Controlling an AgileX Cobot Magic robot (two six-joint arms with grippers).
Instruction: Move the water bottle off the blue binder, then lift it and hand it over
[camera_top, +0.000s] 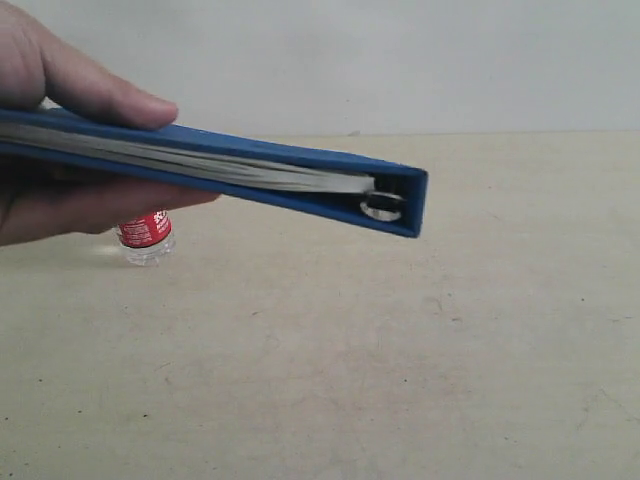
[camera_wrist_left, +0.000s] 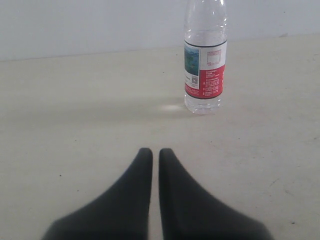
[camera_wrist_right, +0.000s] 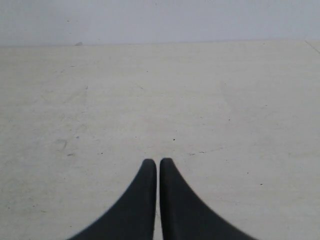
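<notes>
My left pincer is narrowed to a thin slit, its two matte black, tapering fingers gripping nothing. The right pincer is the same, over bare counter.

The one water bottle stands upright on the counter, apart from the left pincer and ahead of its tips. It is clear, ribbed plastic with a glossy red, white and green label, and its cap is out of frame. In the exterior view only its base shows, at about nine o'clock.

The one blue binder is off the counter, edge-on and slightly tilted, reaching from nine o'clock past centre. It is thin, with white pages and one metal ring showing.

A single bare hand holds it, thumb on top and fingers beneath. The counter is pale, scuffed and speckled.
</notes>
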